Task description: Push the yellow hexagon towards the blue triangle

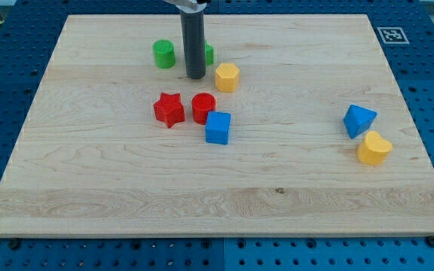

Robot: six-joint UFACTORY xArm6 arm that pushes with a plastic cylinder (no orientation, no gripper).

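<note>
**Tip set down just left of the yellow hexagon**

Camera view: the wooden bench [126, 211] fills most of the frame, with a blue pegboard around it. The dark rod comes down from the top edge, and my tip [196, 77] rests on the bench in the upper middle-left. There is no hand on this arm, only the rod, so nothing is grasped.

The yellow hexagon [227, 77] sits just to the right of my tip, close beside it; whether they touch I cannot tell. A green cylinder [163, 54] stands to the upper left of my tip. A second green block [209, 54] shows partly behind the rod, its shape unclear.

Below my tip lies a tight group: a red star [169, 110], a red cylinder [203, 108] just right of it, and a blue cube [218, 127] at the cylinder's lower right.

The blue triangle [359, 120] lies well apart, at the right side of the frame. A yellow heart [373, 148] sits just below it.
</note>
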